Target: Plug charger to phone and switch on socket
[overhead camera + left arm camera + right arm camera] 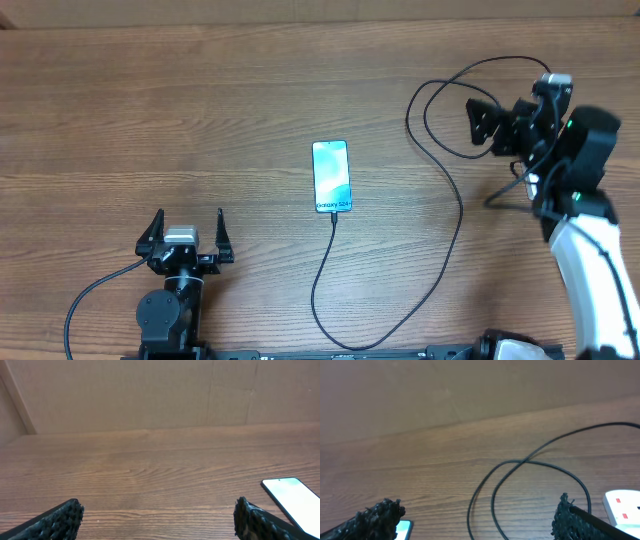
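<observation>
The phone point(331, 177) lies flat mid-table with its light-blue screen lit. It also shows in the left wrist view point(292, 500) and at the bottom left of the right wrist view point(403, 528). The thin black charger cable point(458, 215) meets the phone's near edge, loops along the front and runs up to the far right, and a loop of it shows in the right wrist view point(520, 467). A corner of the white socket strip point(623, 505) with red switches shows at the right. In the overhead view my right arm hides most of it. My right gripper point(479, 123) point(480, 520) is open and empty above the cable loops. My left gripper point(188, 228) point(160, 520) is open and empty at the front left.
The wooden table point(200, 110) is backed by a brown cardboard wall point(150, 395). The left arm's own black lead point(85, 300) curls at the front left edge.
</observation>
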Available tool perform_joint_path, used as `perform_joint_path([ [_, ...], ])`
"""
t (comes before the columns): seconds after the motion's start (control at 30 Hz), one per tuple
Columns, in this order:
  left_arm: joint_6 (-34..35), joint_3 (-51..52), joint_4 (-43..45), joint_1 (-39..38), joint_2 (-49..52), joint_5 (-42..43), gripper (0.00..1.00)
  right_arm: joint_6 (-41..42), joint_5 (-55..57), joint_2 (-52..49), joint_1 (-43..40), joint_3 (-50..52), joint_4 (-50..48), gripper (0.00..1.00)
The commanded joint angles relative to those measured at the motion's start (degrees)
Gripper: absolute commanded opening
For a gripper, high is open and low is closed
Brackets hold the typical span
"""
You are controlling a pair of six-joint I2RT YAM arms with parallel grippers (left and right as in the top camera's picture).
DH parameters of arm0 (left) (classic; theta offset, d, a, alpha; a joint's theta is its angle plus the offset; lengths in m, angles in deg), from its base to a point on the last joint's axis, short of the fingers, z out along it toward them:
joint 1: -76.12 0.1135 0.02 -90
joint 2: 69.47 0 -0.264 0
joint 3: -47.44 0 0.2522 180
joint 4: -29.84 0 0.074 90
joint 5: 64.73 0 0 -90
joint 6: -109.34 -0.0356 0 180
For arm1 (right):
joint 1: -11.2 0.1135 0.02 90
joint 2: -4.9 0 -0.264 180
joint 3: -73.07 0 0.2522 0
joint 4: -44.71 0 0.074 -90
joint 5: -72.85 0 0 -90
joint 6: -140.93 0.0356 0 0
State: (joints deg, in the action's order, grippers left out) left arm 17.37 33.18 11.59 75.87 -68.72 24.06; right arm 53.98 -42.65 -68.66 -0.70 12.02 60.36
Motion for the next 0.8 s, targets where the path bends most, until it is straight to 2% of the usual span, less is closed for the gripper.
perform_joint_path([
  [0.0,-1.2,0.2,0.0,0.3,-0.5,0.6,1.00,0.1,4.1,6.6,1.8,5.3,-4.0,1.00],
  [0.47,-1.2,0.2,0.0,0.3,-0.5,0.6,0.99,0.1,4.9,30.4,2.1,30.7,-20.9,1.00],
  [0.63,-1.2,0.2,0.0,0.3,-0.5,0.6,1.00,0.1,4.9,40.8,2.6,39.5,-21.9,1.00],
  [0.77,-1.2,0.2,0.0,0.3,-0.5,0.6,1.00,0.2,4.9,45.1,3.5,43.2,-21.9,1.00],
])
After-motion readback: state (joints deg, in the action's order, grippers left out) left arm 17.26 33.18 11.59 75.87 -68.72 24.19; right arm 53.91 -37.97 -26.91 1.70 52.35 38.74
